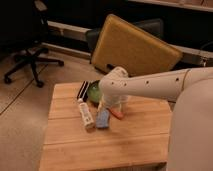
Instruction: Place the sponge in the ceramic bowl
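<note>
The sponge [103, 119] is a small blue block, flat near the middle of the frame. The bowl [93, 91] (round, green) sits just above it, half hidden. The gripper [105, 106] hangs right over the sponge.

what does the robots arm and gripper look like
The arm is a thick, smooth, off-white tube with a row of small dark dots along it, ending in a rounded wrist. No cables or sleeves show. The gripper hangs below that wrist, just above the sponge; it looks pale, details unclear.
</note>
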You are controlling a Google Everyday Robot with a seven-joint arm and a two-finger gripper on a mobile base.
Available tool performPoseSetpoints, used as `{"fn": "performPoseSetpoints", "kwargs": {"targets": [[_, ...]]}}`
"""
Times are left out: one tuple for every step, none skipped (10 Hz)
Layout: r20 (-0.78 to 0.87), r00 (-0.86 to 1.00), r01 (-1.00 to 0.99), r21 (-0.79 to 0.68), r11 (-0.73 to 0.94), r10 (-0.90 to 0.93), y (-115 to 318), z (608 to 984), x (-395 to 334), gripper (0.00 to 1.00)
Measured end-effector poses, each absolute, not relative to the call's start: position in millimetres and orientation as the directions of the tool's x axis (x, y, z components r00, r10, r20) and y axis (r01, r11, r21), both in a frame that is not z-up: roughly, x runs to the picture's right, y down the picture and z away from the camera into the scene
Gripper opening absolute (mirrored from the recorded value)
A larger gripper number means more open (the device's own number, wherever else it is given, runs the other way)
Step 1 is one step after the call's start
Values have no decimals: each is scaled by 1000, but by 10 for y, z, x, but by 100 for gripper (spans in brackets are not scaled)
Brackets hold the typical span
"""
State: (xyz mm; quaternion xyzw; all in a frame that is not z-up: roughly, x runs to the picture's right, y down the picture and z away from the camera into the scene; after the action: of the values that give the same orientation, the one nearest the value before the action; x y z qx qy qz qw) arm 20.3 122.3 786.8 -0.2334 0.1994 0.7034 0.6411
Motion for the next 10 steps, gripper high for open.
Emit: {"fn": "performPoseSetpoints", "kwargs": {"targets": [[-591,-64,-995,-27,-99,804,1231,7938,198,65],[-601,-55,-994,-46,-103,797,1239,8048,151,65],[-609,-52,-992,-59,-111,792,1249,8118,113,65],[-621,-57,-990,-68,-126,782,1289,8194,92,65],[-624,-60,-989,-69,-132,779,1296,8219,100,65],[-625,-60,-989,-69,-132,779,1297,8220,100,65],[-624,-60,-989,-69,-132,779,1296,8220,99,65],[-625,-61,-989,-69,-132,779,1297,8220,99,65],[-624,-60,-989,-69,-131,779,1295,8219,101,65],[-621,-58,-989,-69,-128,781,1286,8216,103,65]]}}
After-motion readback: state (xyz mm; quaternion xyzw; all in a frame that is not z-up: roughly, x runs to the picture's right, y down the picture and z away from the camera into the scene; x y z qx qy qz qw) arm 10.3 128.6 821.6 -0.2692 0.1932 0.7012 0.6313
